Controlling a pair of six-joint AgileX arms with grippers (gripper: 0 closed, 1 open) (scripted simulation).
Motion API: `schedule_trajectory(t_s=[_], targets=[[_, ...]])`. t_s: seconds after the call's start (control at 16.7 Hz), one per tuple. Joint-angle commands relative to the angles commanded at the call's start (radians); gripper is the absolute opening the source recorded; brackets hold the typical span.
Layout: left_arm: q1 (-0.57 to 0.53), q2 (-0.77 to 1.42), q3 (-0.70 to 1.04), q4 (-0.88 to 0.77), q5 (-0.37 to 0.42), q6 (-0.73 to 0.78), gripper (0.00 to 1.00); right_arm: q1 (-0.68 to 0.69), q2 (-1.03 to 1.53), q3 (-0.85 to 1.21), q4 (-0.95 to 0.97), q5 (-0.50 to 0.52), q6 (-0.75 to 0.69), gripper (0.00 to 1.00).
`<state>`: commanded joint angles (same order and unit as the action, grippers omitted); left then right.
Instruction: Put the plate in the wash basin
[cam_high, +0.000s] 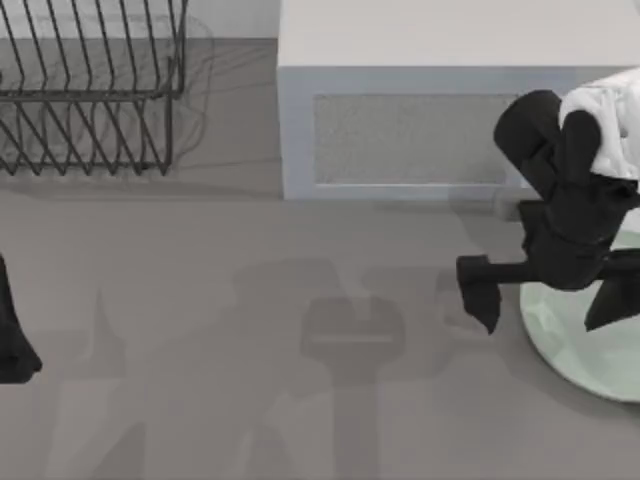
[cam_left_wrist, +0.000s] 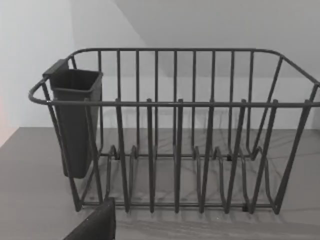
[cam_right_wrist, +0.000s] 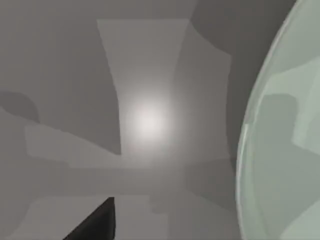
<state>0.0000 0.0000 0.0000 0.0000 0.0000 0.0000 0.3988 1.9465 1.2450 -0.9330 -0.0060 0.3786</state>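
Grey tabletop carries white box-shaped microwave at back, dark wire dish rack back left, round pale mint-green plate flat at right edge. Right gripper hangs spread over plate's left rim, 2 fingers apart. Left gripper parked at left edge, fingers cannot tell.

Grey table, wire dish rack, microwave, plate

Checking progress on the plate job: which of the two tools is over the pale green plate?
The right tool is spread over the round pale mint-green plate's left rim; the left tool sits parked at the table's left edge.
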Motion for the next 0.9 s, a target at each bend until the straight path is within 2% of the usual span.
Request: schedule_trajectory(t_s=[0.36, 0.66, 0.9], targets=[[0.000, 0.000, 0.000, 0.000, 0.000, 0.000, 1.00, -0.021, 0.085, -0.054, 0.192, 0.007, 0.013, 1.00], [0.000, 0.000, 0.000, 0.000, 0.000, 0.000, 1.00, -0.023, 0.090, -0.052, 0.205, 0.008, 0.014, 1.00], [0.000, 0.000, 0.000, 0.000, 0.000, 0.000, 1.00, -0.023, 0.090, -0.052, 0.205, 0.008, 0.014, 0.70]])
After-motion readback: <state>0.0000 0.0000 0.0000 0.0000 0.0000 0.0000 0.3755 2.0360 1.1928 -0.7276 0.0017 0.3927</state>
